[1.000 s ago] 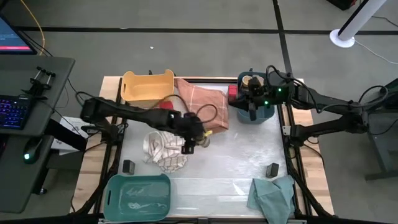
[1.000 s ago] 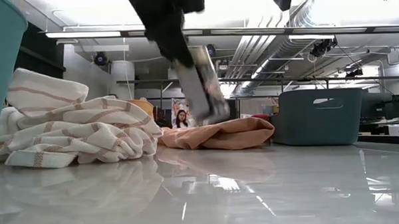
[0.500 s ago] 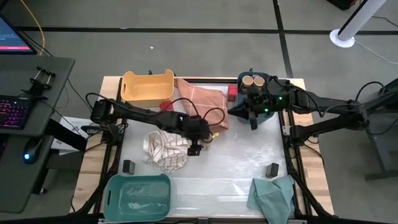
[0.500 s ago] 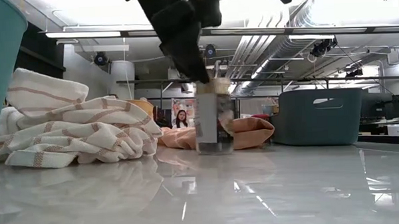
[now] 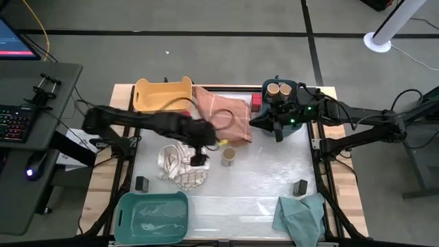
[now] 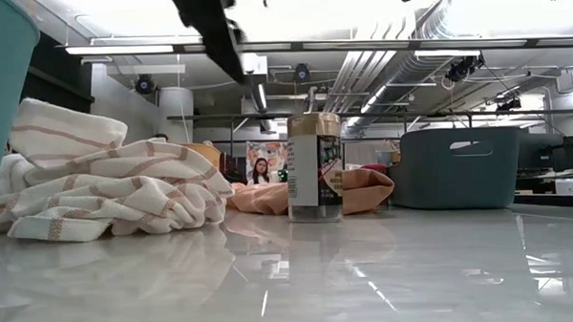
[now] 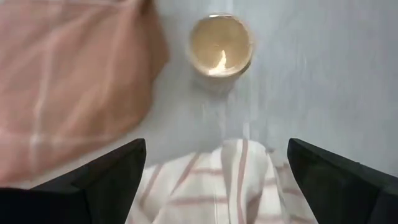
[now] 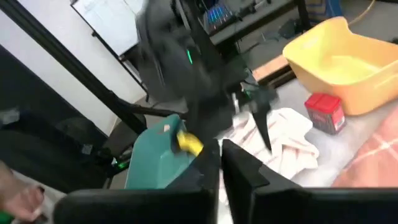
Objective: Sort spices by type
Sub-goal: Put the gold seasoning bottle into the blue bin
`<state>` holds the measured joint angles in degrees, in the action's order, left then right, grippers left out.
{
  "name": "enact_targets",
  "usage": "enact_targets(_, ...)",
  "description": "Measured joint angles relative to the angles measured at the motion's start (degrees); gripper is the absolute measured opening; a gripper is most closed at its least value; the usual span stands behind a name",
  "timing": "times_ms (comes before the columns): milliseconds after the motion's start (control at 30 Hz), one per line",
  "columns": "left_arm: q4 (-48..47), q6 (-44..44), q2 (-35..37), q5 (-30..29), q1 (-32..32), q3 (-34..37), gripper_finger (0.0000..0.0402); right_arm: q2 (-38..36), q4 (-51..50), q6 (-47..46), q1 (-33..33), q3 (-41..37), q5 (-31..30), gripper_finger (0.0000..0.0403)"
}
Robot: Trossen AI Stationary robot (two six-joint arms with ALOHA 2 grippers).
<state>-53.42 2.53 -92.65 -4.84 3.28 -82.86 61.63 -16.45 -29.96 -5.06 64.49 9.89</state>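
Note:
A round jar with a tan top (image 5: 228,157) stands upright on its base on the white table; it also shows in the low view (image 6: 314,167) and the left wrist view (image 7: 220,45). My left gripper (image 5: 199,160) (image 7: 217,180) is open and empty above the edge of the striped cloth (image 5: 180,166), to the left of the jar. Two more tan-topped jars (image 5: 279,89) stand in the blue bin (image 5: 298,125). My right gripper (image 5: 276,132) hangs at that bin's near left side, shut and empty. A red-topped box (image 5: 256,101) sits left of the blue bin.
A yellow bin (image 5: 162,95) stands at the far left, a teal bin (image 5: 151,216) at the near left. An orange cloth (image 5: 223,113) lies in the far middle, a green cloth (image 5: 300,214) at the near right. Small black blocks (image 5: 142,184) (image 5: 300,186) lie near the front. Another red-topped box (image 8: 324,112) sits by the yellow bin.
My left gripper has brought the tilted jar down, stood it upright on the table, opened and let go. It has then risen and gone toward the table's left edge, over the striped cloth. The jar stays standing where it was set.

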Motion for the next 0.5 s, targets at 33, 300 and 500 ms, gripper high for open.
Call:
enact_targets(33, 0.9, 2.0, 2.9, -0.9, -0.2, 2.0, 0.0377, 0.5, 0.5, -0.1, 0.0, 0.0, 0.2, 0.0036)
enact_targets(300, 18.1, 23.5, 30.9, -8.4, 1.0, 22.6, 0.0378, 10.0, 1.3, 1.5, 4.1, 0.0, 4.2, 0.023)
enact_targets(500, 24.8, 33.2, 44.7, -13.4, 4.0, 32.7, 0.0378, 20.7, -0.2, 9.0, 6.5, 4.8, 10.9, 0.0355)
